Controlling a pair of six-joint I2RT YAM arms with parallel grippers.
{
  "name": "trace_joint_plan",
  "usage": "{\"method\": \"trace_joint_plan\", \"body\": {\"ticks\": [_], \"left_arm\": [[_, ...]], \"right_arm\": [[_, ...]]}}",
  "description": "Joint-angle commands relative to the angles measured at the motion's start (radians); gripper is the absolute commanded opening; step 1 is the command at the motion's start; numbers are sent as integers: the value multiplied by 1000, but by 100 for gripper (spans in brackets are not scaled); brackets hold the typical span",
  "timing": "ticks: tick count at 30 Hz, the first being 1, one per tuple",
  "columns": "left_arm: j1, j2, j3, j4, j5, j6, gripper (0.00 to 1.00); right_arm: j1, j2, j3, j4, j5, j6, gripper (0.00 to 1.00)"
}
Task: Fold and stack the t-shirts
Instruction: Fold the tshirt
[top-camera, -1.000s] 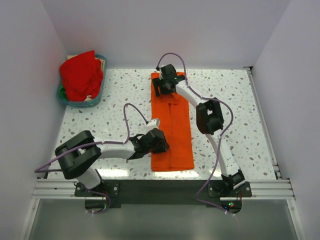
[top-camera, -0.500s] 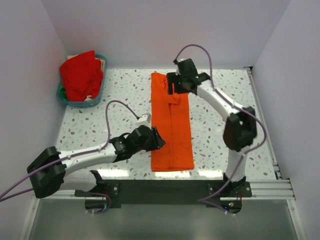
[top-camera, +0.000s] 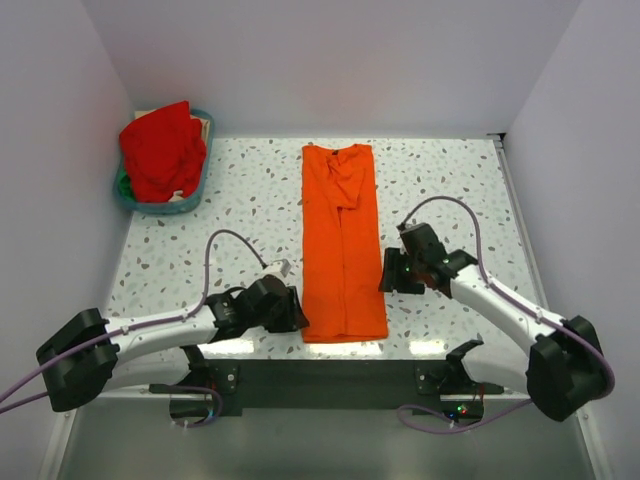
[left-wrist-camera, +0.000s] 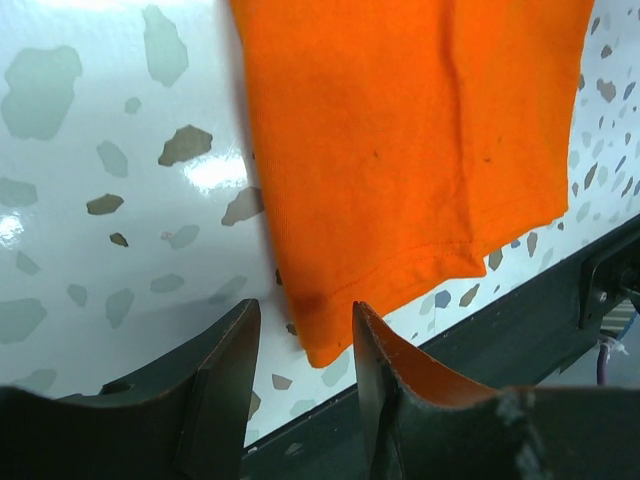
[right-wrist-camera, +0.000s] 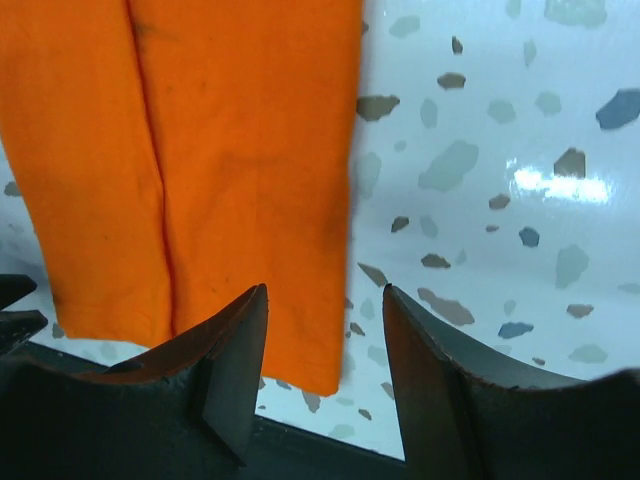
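While my left arm (top-camera: 160, 325) lies low and stretched out along the near edge of the surface (top-camera: 450, 200), its wrist points rightward at the near left corner of the orange t-shirt (top-camera: 342, 250). My left jaws stand partly open, a modest gap between the two fingers (left-wrist-camera: 215, 400), and they hold nothing. In the left wrist view that corner of the orange t-shirt (left-wrist-camera: 400, 130) shows right in the gap, just beyond the tips. I cannot tell whether the tips touch the cloth or the surface.

My right arm (top-camera: 500, 300) reaches in from the near right, elbow down by the edge, its wrist turned leftward toward the shirt's right border. My right jaws are likewise parted and grip nothing. In the right wrist view the near right corner of the orange t-shirt (right-wrist-camera: 230, 150) sits in the opening between the fingers (right-wrist-camera: 230, 380), with speckled surface to the right of it. Whether there is contact I cannot tell.

The shirt lies flat in the middle of the surface as a long narrow strip, collar end far, hem near, with a crease along its length. At the far left corner a basket (top-camera: 128, 200) holds a heap of red clothes (top-camera: 160, 150).
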Motion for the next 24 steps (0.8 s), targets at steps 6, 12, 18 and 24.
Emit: {"method": "trace_joint_plan", "body": {"ticks": [6,12,18,24], "left_arm": [[-11,18,-36,35,67,-9,47],[-26,64,-36,27,70,-18,46],[-33,78,-43,32,72,-27,43],[-40,100,-49,41,78,-38,41]], "right_arm": [[3,-161,-157,-4,-121,115,50],[4,-167,-212,-26,-167,130,49],[3,-193,-261,-64,-201,136,49],[3,-178,-303,-53,-260,145,48]]}}
